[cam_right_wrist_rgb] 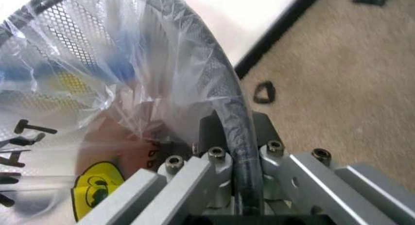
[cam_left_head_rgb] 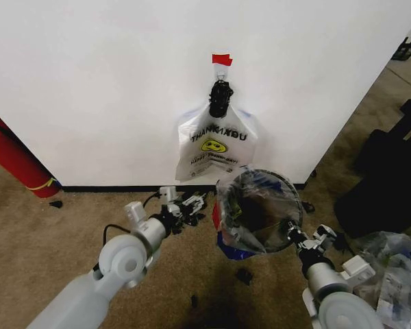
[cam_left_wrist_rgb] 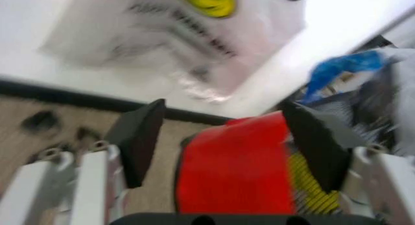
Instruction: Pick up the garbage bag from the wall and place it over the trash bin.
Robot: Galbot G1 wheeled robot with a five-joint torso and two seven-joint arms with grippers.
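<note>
The trash bin [cam_left_head_rgb: 298, 205] stands on the carpet by the wall, a round black mesh bin with a red base [cam_left_wrist_rgb: 233, 171]. The garbage bag [cam_left_head_rgb: 233, 226], see-through with blue parts, is draped over the bin's mouth and down its left side. Its film [cam_right_wrist_rgb: 129, 89] lines the mesh, and a blue handle [cam_left_wrist_rgb: 343, 69] hangs at the side. My right gripper [cam_left_head_rgb: 291, 232] is shut on the bin's rim [cam_right_wrist_rgb: 227, 79] at the near right, with bag film under its fingers [cam_right_wrist_rgb: 211, 132]. My left gripper [cam_left_head_rgb: 195, 202] is open, at about rim height beside the bin's left, facing the red base.
A whiter bag with a yellow smiley [cam_left_head_rgb: 216, 140] hangs on the wall from a black hook under red tape [cam_left_head_rgb: 221, 59]. A red fire extinguisher [cam_left_head_rgb: 17, 161] leans at the far left. A clear plastic heap [cam_left_head_rgb: 397, 267] and black gear [cam_left_head_rgb: 390, 178] crowd the right. Black scraps [cam_left_head_rgb: 244, 275] dot the carpet.
</note>
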